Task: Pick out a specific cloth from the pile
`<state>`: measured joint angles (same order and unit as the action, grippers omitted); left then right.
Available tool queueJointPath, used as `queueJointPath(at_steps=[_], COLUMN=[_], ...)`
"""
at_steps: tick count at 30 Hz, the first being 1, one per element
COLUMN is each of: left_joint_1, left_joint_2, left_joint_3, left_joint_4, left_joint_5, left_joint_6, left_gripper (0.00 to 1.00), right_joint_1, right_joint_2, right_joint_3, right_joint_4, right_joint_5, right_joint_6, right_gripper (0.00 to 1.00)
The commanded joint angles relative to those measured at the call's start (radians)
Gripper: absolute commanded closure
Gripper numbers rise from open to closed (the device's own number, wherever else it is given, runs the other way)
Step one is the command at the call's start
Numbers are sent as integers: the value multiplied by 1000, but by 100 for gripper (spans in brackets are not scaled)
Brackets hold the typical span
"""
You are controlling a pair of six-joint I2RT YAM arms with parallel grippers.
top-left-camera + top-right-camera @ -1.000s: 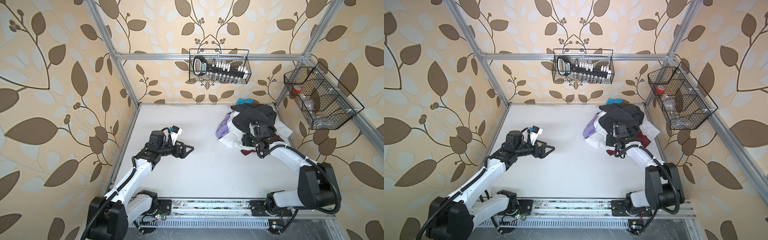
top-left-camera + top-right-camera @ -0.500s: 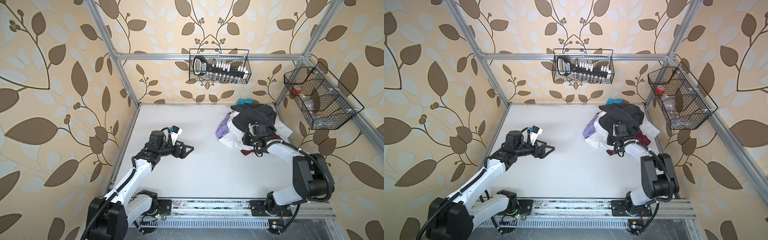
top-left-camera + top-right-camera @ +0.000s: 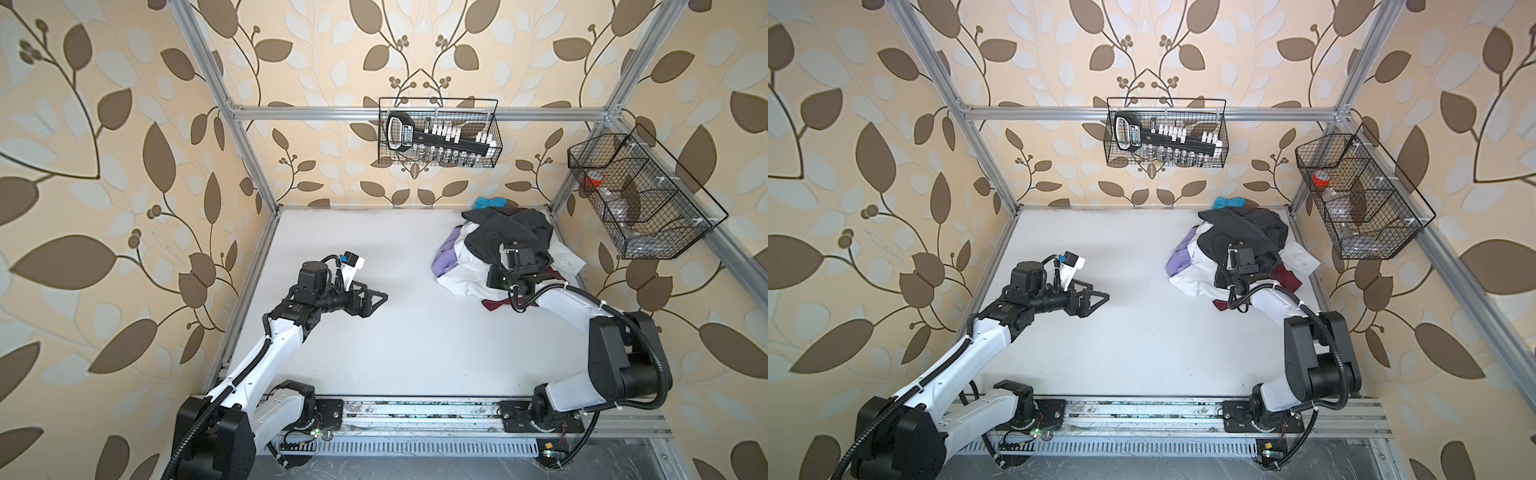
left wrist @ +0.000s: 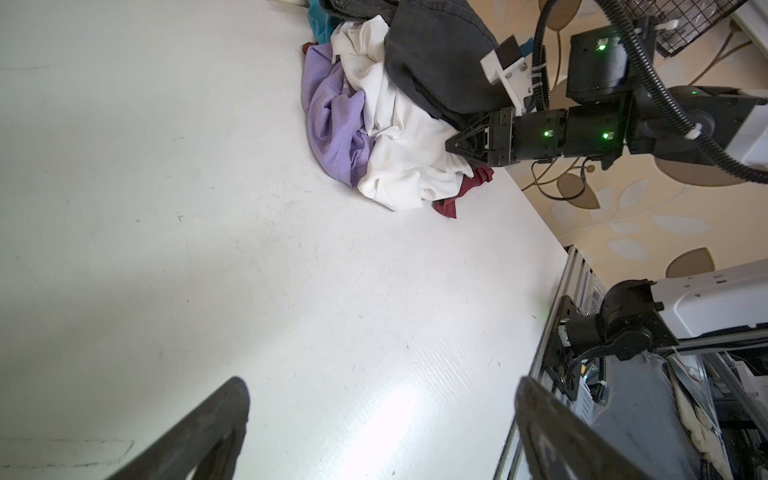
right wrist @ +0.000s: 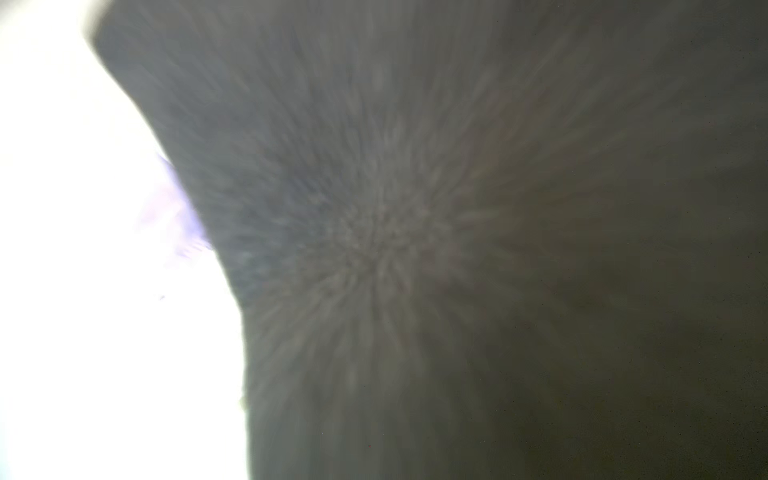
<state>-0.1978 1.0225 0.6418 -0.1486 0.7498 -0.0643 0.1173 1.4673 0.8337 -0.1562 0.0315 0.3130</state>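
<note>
White shirt [image 4: 399, 137] lies crumpled, axis unclear, right pincer [image 4: 451, 145] clamped on it; left pincer [image 3: 380, 297] open.

White table [image 3: 374, 340]. Above its far edge: wire basket [image 3: 395, 160] with socket rail [image 3: 440, 139]. Above its right edge: second basket [image 3: 665, 245], red-capped bottle [image 3: 593, 179] inside. Leaf wallpaper [image 3: 104, 166] around the table.

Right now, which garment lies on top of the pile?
The dark grey garment: it drapes over the white shirt, while the lilac shirt lies lower, beside it.

Crumpled white shirt [image 3: 467, 271] low in pile [image 3: 1198, 266], partly under dark grey garment [image 4: 436, 62].
</note>
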Motion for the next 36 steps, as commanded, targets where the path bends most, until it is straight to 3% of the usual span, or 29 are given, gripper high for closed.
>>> queueJointPath(at_steps=[1, 14, 25, 36], left_joint_1=[-11, -21, -29, -40], left_joint_2=[-31, -71, -90, -110], left_joint_3=[29, 16, 14, 11], left_joint_4=[12, 24, 23, 21], left_joint_5=[-1, 1, -3, -6], left_joint_6=[20, 17, 20, 31], left_gripper=[1, 1, 1, 1], right_joint_1=[-1, -1, 5, 12], right_joint_2=[-94, -300, -284, -191], right_joint_3=[16, 248, 464, 796], right_joint_4=[-23, -163, -207, -193], right_joint_5=[46, 134, 151, 66], right_joint_6=[-7, -53, -90, -103], right_gripper=[100, 100, 100, 100])
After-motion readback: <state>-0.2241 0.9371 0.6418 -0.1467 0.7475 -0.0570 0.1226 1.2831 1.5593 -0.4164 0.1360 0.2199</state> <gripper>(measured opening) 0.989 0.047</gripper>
